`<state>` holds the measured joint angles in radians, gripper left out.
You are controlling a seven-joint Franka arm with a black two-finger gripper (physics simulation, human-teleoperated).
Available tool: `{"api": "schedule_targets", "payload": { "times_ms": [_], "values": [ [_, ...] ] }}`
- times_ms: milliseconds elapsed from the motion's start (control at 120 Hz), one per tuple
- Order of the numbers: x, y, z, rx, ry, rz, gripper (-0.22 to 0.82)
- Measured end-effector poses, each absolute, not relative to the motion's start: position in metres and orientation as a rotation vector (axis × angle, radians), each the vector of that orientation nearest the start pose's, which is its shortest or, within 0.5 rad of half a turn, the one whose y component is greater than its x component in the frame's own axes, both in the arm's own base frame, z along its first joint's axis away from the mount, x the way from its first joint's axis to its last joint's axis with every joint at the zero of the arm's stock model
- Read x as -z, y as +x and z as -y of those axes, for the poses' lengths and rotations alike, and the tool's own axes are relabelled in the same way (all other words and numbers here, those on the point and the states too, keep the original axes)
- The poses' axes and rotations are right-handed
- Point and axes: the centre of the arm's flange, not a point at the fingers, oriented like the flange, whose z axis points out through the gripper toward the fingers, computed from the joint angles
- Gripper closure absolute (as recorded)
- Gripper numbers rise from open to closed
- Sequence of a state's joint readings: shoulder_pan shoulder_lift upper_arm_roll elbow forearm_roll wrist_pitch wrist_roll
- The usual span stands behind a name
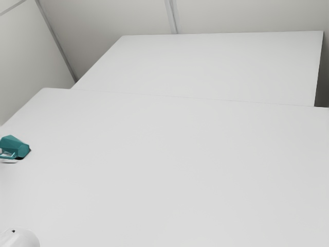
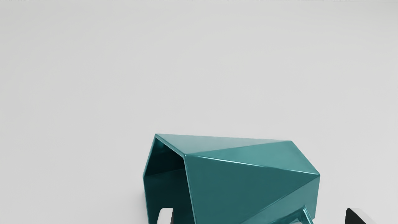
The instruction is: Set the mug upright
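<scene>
The mug (image 1: pixel 16 145) lay on its side on the table (image 1: pixel 169 170), at the exterior view's left edge, its handle (image 1: pixel 7 155) toward the near side.

In the wrist view your claw (image 2: pixel 261 216) was spread, one fingertip (image 2: pixel 164 217) over the mug's open mouth (image 2: pixel 164 186), the other past its closed end; it pinched nothing, though you couldn't tell whether either tip touched. The mouth gave onto a dark hollow; anything deeper was hidden from you.

Your step in hand looked like getting a grip; next you probably needed to line up, close, then turn the mug base-down.
</scene>
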<state>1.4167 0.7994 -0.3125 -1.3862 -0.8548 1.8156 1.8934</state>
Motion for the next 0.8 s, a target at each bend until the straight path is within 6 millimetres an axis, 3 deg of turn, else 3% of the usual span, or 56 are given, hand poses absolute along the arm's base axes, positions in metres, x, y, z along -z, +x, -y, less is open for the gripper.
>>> {"api": "schedule_targets", "payload": {
  "times_ms": [658,800],
  "values": [
    [-0.247,0.35,-0.598,1.704,-3.103,-0.562,0.0],
    [-0.252,0.351,-0.595,1.698,-3.103,-0.566,0.07]
  ]
}}
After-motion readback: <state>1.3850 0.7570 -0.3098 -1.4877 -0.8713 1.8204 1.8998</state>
